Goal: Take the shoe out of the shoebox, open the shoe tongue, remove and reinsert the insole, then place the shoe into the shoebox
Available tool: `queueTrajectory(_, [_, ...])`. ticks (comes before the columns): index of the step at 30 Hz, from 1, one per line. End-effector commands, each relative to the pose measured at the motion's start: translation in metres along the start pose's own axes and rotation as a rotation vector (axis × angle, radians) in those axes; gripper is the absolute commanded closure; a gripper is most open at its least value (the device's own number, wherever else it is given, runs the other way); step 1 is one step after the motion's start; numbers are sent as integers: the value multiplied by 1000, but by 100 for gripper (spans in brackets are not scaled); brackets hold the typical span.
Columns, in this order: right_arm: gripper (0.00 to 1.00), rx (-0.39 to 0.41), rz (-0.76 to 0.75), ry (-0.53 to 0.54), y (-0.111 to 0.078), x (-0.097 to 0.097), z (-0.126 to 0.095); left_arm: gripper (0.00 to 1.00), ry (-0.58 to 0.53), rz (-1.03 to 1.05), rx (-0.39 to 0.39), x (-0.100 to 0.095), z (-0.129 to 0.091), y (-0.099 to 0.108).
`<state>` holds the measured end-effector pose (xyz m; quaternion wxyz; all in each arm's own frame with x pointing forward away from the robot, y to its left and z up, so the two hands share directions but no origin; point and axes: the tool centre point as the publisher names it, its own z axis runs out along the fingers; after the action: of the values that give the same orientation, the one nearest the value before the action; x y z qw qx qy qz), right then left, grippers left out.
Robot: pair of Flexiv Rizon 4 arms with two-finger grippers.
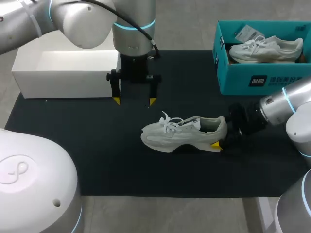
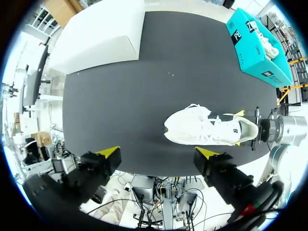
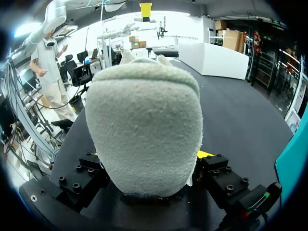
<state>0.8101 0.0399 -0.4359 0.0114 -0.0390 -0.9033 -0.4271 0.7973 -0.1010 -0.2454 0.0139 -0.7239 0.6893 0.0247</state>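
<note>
A black table mat (image 1: 97, 160)

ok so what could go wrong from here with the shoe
The right gripper grips the shoe only at the heel, so when the left gripper, open above it, pushes on the tongue, the toe could pivot or slide on the mat. Its fingers might also snag the loose laces instead of the tongue.

The pale grey-green low sneaker (image 1: 170, 138) has a fuzzy, suede-like heel, napped and matt, and woven cloth laces. The black table cover (image 1: 97, 145) looks matt and faintly grainy. The teal cardboard shoebox (image 1: 235, 77) is smooth; the white rectangular box (image 1: 63, 85) is smooth and matt.
</note>
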Motion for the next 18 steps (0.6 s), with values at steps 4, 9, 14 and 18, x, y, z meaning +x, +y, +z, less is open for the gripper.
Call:
queueTrajectory(4, [100, 3, 0, -3, -3, -3, 7, 0, -10, -22, -6, 20, 10, 4])
queueTrajectory(9, [100, 3, 0, -3, -3, -3, 7, 0, -12, -88, 19, 23, 12, 9])
queueTrajectory(14, [100, 3, 0, -3, -3, -3, 7, 0, -8, -167, 39, 26, 14, 17])
queueTrajectory(18, [100, 3, 0, -3, -3, -3, 7, 0, -7, -198, 36, 34, 20, 25])
